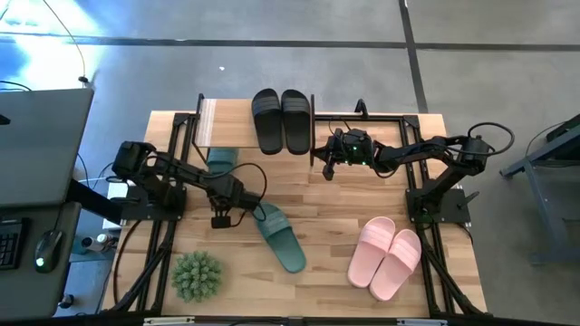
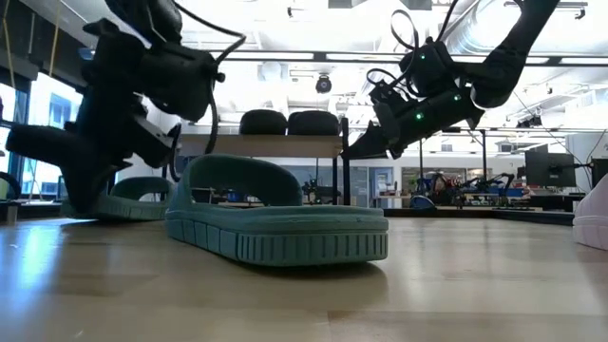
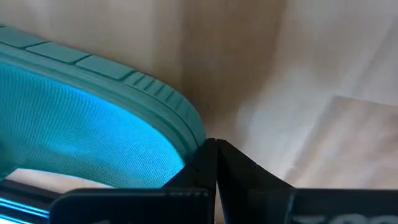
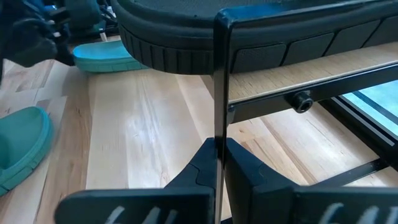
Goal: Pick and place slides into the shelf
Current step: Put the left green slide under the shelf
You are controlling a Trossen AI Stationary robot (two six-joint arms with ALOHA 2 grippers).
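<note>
On the left of the wooden tabletop (image 1: 326, 222), the left gripper (image 1: 220, 218) is seen low over the boards with its fingers pressed together and nothing between them, just beside the toe end of a dark green rubber slide sandal (image 1: 280, 237) that lies loose and slantwise on the table. Its mate, a second dark green slide (image 1: 220, 161), is partly hidden under the left end of the low shelf with the light wooden top board and thin black metal frame (image 1: 208, 122). On that top board a pair of black rubber slides (image 1: 280, 119) stands side by side. Just right of the pair, the right gripper (image 1: 327, 168) is held at the shelf's frame, clenched on a thin black upright. Toward the right near corner, a pair of pink rubber slides (image 1: 386, 256) rests together, well apart from the shelf. The sandals are judged to be light, springy and somewhat grippy, so little force should be needed and breakage is unlikely; a slide can, however, be expected to flex and droop if held by one end. The wide arched strap, or the ribbed sole edge close to mid-length, is judged the best place for a pinch, since balance is kept there and the fingers have a raised lip to close on.
</note>
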